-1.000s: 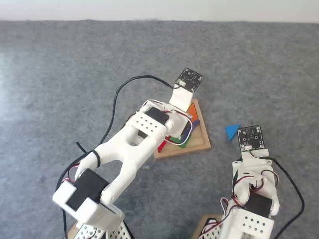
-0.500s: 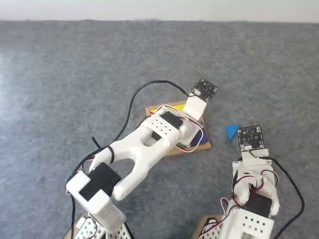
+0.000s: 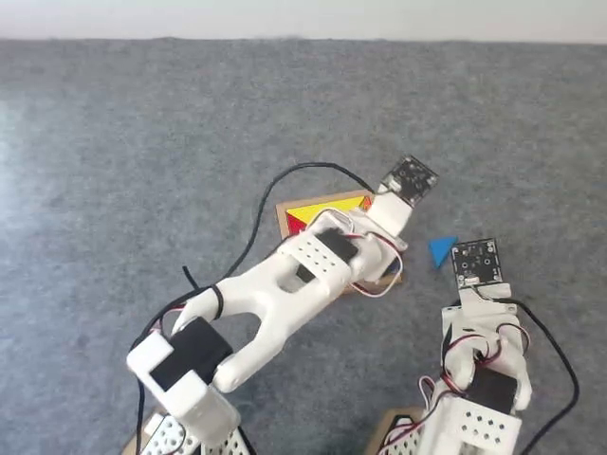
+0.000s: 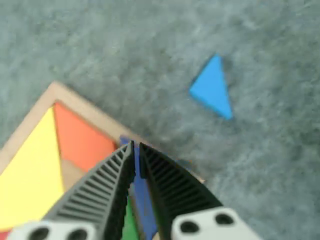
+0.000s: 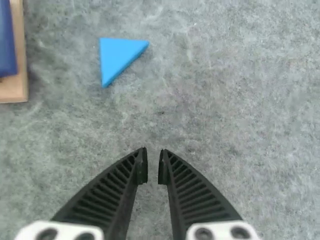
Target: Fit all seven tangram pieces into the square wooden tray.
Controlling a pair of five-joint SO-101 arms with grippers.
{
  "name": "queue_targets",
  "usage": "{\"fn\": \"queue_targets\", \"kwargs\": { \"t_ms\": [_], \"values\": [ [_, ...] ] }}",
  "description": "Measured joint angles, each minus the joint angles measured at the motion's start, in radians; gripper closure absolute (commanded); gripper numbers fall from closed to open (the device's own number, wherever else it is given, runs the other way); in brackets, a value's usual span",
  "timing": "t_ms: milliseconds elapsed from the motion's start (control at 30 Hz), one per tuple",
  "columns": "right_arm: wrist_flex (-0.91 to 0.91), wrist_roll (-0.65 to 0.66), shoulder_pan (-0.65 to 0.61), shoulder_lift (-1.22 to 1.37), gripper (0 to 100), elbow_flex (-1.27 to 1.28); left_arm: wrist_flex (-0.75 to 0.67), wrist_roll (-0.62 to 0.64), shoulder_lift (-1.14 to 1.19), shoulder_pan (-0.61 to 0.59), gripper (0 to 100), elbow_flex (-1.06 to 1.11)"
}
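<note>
Hovering left tool (image 4: 135, 146) clenched, seemingly empty, above a corner of the wooden tray (image 4: 50, 90); right tool (image 5: 151, 152) clenched too. Leaves blue triangle (image 3: 441, 250) loose on the table (image 3: 142, 142) near the tray. Probably last-piece fetch next: opening, then pinching it.

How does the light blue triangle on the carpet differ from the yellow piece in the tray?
The light blue triangle lies loose on the carpet; the yellow piece sits inside the wooden tray. The yellow piece looks larger than the light blue triangle. Both lie flat.
</note>
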Motion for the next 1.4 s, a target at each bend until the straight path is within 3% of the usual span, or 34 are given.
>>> {"fn": "queue_targets", "kwargs": {
  "t_ms": [333, 667, 833, 1400],
  "values": [
    [0.0, 0.0, -0.028, 0.0, 94.7, 0.0, -0.061, -0.009, 0.04, 0.023, 99, 0.002],
    [0.0, 0.0, -0.026, 0.0, 94.7, 0.0, 0.038, -0.026, 0.044, 0.02, 99, 0.0],
    [-0.008, -0.002, 0.066, 0.0, 94.7, 0.0, 0.052, -0.031, 0.044, 0.02, 99, 0.0],
    [-0.014, -0.003, 0.072, 0.0, 94.7, 0.0, 0.163, -0.031, 0.044, -0.012, 99, -0.034]
  ]
}}
